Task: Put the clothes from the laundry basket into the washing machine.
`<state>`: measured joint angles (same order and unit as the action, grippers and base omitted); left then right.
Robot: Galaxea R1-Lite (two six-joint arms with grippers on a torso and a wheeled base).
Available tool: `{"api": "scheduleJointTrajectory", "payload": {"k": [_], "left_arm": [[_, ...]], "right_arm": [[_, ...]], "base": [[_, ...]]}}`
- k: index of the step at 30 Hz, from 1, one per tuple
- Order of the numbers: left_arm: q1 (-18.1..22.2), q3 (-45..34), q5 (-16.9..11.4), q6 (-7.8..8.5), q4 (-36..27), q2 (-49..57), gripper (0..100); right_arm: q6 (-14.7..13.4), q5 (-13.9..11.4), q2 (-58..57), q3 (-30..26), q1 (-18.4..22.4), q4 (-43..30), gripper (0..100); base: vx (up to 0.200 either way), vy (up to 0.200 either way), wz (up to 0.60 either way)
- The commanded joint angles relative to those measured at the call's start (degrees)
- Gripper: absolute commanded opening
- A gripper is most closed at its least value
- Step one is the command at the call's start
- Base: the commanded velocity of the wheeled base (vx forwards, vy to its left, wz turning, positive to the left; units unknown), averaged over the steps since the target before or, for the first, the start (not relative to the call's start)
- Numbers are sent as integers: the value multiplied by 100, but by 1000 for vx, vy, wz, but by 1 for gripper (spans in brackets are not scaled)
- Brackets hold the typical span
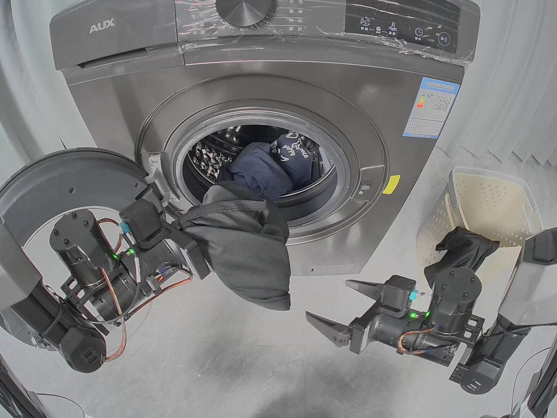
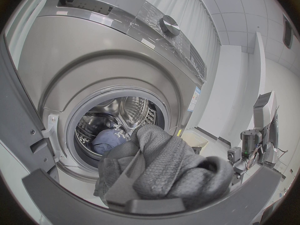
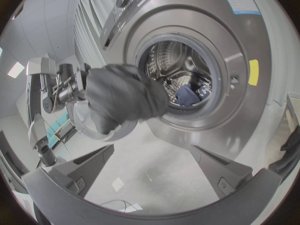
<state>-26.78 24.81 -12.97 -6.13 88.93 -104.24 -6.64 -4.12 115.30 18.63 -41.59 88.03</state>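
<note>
1. A dark grey knitted garment [image 1: 249, 245] hangs at the lower left rim of the silver front-loading washing machine's [image 1: 348, 117] round opening.
2. The left gripper [image 1: 200, 251] is pinching this garment.
3. A navy blue printed garment [image 1: 267, 166] lies inside the drum.
4. A black garment [image 1: 461, 251] drapes over the near rim of the cream perforated plastic laundry basket [image 1: 493, 175].
5. The right gripper [image 1: 328, 300] hangs over the floor beside the basket, its jaws spread and empty.
</note>
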Motion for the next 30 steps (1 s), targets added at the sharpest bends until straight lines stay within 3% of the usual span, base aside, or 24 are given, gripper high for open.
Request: {"api": "scheduleJointTrajectory", "payload": {"k": [1, 4, 10, 30], "left_arm": [[15, -178, 14, -37, -7, 264, 0], [24, -266, 14, -2, -7, 290, 0], [42, -398, -4, 68, -7, 255, 0], [156, -749, -4, 86, -7, 264, 0]], "right_arm": [[76, -194, -289, -544, 389, 21, 100], [76, -335, -306, -676, 459, 21, 100], [84, -309, -262, -667, 512, 21, 100], [84, -309, -315, -597, 573, 21, 100]], "base": [[0, 0, 0], [0, 0, 0], [0, 0, 0], [0, 0, 0]]}}
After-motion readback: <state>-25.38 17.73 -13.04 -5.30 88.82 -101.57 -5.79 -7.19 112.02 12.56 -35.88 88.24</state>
